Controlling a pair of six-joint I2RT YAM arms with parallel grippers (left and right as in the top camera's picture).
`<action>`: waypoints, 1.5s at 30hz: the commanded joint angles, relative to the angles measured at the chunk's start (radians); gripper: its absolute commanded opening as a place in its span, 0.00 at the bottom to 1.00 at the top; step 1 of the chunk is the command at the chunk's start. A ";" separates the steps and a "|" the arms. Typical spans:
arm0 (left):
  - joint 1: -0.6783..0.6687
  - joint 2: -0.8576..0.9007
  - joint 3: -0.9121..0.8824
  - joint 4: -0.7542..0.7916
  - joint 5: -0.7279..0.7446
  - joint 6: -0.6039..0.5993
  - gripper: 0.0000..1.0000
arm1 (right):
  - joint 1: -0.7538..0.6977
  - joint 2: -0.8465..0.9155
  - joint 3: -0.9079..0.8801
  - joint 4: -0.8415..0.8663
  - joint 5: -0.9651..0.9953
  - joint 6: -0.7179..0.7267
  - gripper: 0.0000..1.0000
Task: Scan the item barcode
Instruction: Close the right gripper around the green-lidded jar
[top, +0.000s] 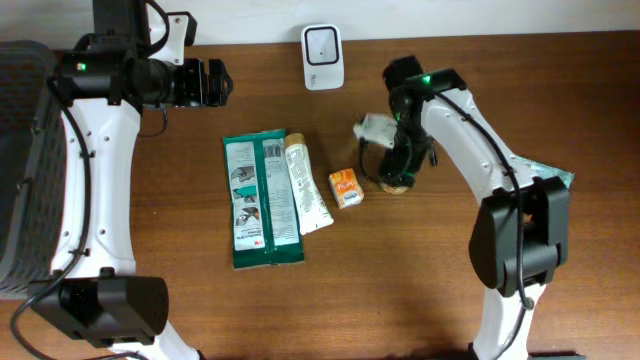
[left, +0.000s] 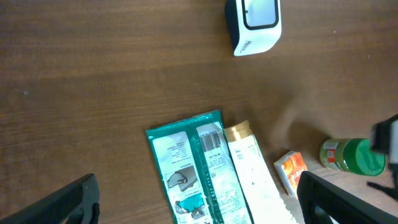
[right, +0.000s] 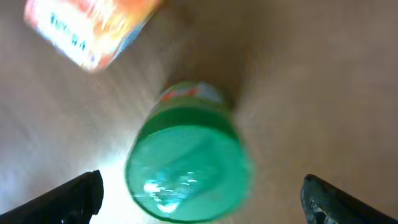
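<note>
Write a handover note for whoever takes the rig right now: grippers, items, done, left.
Left gripper: open, empty, off to the left of the scanner, away from the items.
Right gripper: open, over the green-lidded jar, a finger on either side, not gripping.
Items: green pack, tube and orange box in a row mid-table; the jar is just right of the box.
Done: no item is at the scanner.
Left: probably close on the jar and show its barcode to the scanner.

green pouch (top: 262, 200) touching white tube (top: 306, 185); small orange box (top: 346, 188) nearby.
</note>
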 joint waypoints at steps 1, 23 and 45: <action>0.001 -0.006 0.002 -0.002 0.008 -0.010 0.99 | -0.001 -0.017 0.223 -0.106 -0.006 0.571 0.98; 0.001 -0.006 0.002 -0.002 0.008 -0.010 0.99 | -0.001 -0.010 -0.077 0.036 0.013 1.434 0.94; 0.001 -0.006 0.002 -0.002 0.008 -0.010 0.99 | -0.023 -0.013 0.057 -0.081 -0.082 0.776 0.57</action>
